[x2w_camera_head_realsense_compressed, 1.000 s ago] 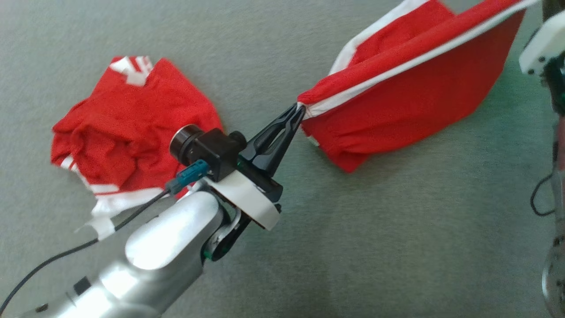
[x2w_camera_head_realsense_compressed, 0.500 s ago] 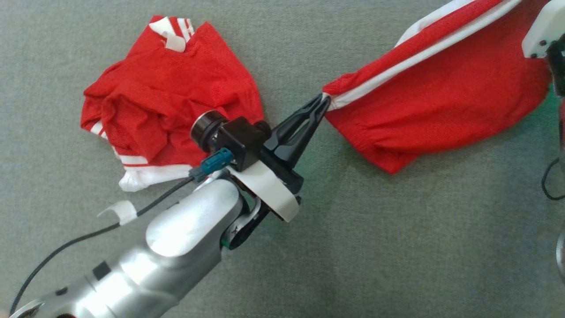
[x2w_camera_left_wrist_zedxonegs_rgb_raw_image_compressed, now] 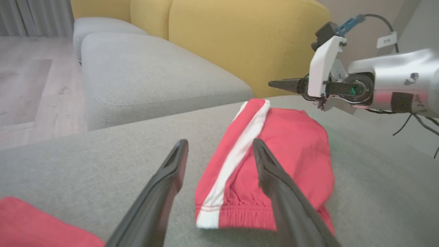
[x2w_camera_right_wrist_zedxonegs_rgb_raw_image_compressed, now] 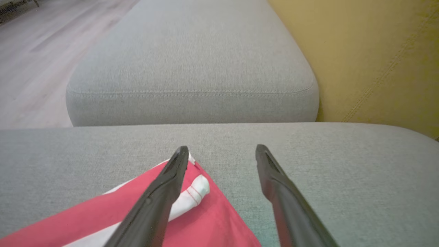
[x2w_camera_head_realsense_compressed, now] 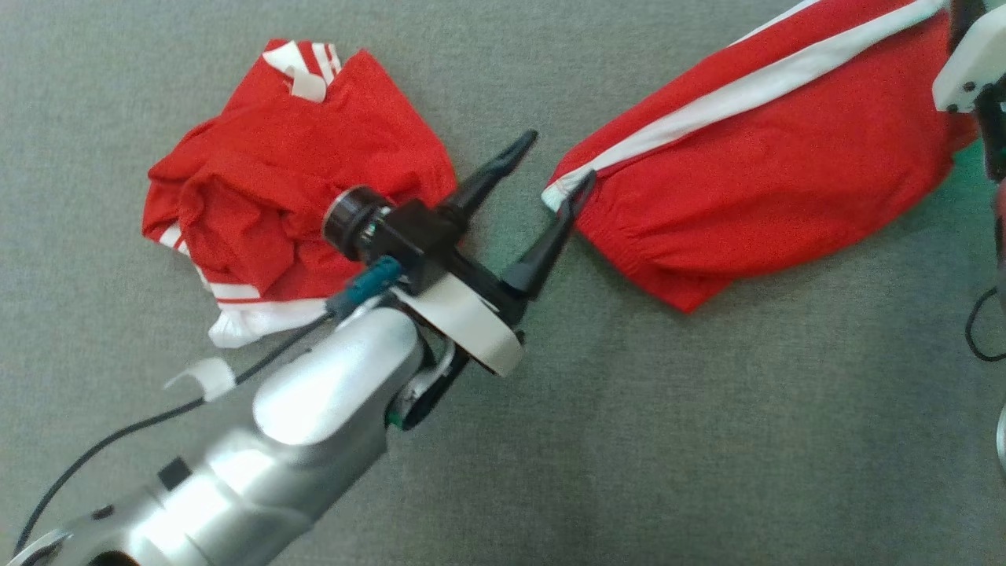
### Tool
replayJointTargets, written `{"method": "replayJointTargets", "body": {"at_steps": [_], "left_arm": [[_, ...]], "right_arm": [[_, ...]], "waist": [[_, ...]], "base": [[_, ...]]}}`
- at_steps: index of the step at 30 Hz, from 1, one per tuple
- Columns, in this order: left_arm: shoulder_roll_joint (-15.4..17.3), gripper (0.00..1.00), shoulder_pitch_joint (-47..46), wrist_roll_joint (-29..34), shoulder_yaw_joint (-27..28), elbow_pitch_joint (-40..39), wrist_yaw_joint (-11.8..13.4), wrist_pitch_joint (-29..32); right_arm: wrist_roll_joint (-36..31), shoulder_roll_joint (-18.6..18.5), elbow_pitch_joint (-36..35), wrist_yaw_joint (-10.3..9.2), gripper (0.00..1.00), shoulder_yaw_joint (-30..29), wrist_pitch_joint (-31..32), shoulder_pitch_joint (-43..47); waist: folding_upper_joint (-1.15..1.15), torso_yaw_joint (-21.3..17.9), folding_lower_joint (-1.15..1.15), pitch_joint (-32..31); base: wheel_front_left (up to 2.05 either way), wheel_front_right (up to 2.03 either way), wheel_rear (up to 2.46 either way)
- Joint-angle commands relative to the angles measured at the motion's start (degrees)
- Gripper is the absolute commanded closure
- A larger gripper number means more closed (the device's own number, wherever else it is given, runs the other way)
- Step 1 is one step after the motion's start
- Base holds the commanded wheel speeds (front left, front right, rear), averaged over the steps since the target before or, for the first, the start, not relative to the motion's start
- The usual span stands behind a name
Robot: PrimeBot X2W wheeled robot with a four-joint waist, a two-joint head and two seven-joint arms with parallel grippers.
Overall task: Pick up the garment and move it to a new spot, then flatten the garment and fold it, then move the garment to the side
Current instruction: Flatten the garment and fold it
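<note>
Red garment (x2w_camera_head_realsense_compressed: 770,181) with one white side stripe lies stretched on the grey seat cushion (x2w_camera_head_realsense_compressed: 707,440), in the right half of the head view. Its gathered elastic end points toward the left gripper (x2w_camera_head_realsense_compressed: 559,161). A second red garment (x2w_camera_head_realsense_compressed: 299,181), crumpled and with white stripes, lies on the same cushion to the left, well apart from the first one. So there are two red garments and two grippers.

The left gripper stands with its two fingers spread wide and holds nothing. One fingertip is at the white corner of the stretched garment; the other points over bare cushion. The left arm's wrist camera and silver forearm (x2w_camera_head_realsense_compressed: 314,401) cover the near edge of the crumpled garment.

The right gripper (x2w_camera_right_wrist_zedxonegs_rgb_raw_image_compressed: 221,149) is at the far end of the stretched garment. Its fingers are also wide apart, with nothing pinched between them; one finger lies over the rolled white corner of the cloth.

Behind the cushion are another grey cushion (x2w_camera_right_wrist_zedxonegs_rgb_raw_image_compressed: 192,61), a yellow backrest (x2w_camera_left_wrist_zedxonegs_rgb_raw_image_compressed: 240,41) and a wooden floor (x2w_camera_right_wrist_zedxonegs_rgb_raw_image_compressed: 34,41).
</note>
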Motion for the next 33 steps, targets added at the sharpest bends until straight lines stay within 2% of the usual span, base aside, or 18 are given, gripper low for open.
{"method": "replayJointTargets", "body": {"at_steps": [1,5,10,15,18,22,27,32,33], "left_arm": [[1.5,0.0,-1.8,-0.2,2.6,-1.6,0.6,-0.6],[3.0,0.0,-1.0,-1.0,6.1,-2.9,2.9,-2.2],[5.6,0.0,1.2,-1.4,11.6,-5.0,6.3,-3.6],[7.2,0.0,6.0,-0.7,18.2,-7.2,9.7,-4.0],[7.1,0.0,10.4,1.0,22.2,-8.8,10.8,-4.0],[6.5,0.0,16.8,3.3,24.8,-9.1,10.7,-4.1],[4.7,0.0,24.4,5.8,28.2,-9.0,10.3,-4.1],[2.3,0.0,30.6,8.6,30.0,-8.0,8.3,-4.1],[0.6,0.0,33.1,10.2,31.5,-7.8,7.0,-4.1]], "right_arm": [[0.3,0.7,-1.3,-0.05,0.0,0.4,-1.0,-2.0],[3.4,1.7,-0.7,-0.05,0.0,1.2,-5.3,-2.1],[9.1,3.4,-2.7,-0.05,0.0,6.3,-11.5,-0.1],[17.0,3.8,-10.3,-0.05,0.0,12.7,-14.3,6.1],[21.8,3.4,-16.6,-0.05,0.0,14.8,-14.8,12.0],[24.3,3.2,-24.4,-0.05,0.0,15.9,-15.0,22.2],[21.3,4.9,-34.3,-0.05,0.0,15.6,-14.7,35.5],[17.7,9.3,-42.9,-0.05,0.0,12.0,-13.1,46.8],[16.9,11.1,-47.0,-0.05,0.0,10.1,-12.3,51.7]], "waist": [[0.0,-0.7,0.0,-1.0],[0.0,-2.3,0.0,-3.6],[0.0,-4.7,0.0,-7.3],[0.0,-7.2,0.0,-11.2],[0.0,-8.2,0.0,-13.4],[0.0,-9.1,0.0,-16.3],[0.0,-9.5,0.0,-18.5],[0.0,-9.7,0.0,-19.8],[0.0,-9.8,0.0,-20.0]], "base": [[0.0,0.0,0.0],[0.0,0.0,0.0],[0.0,0.0,0.0],[0.0,0.0,0.0],[0.0,0.0,0.0],[0.0,0.0,0.0],[0.0,0.0,0.0],[0.0,0.0,0.0],[0.0,0.0,0.0]]}}
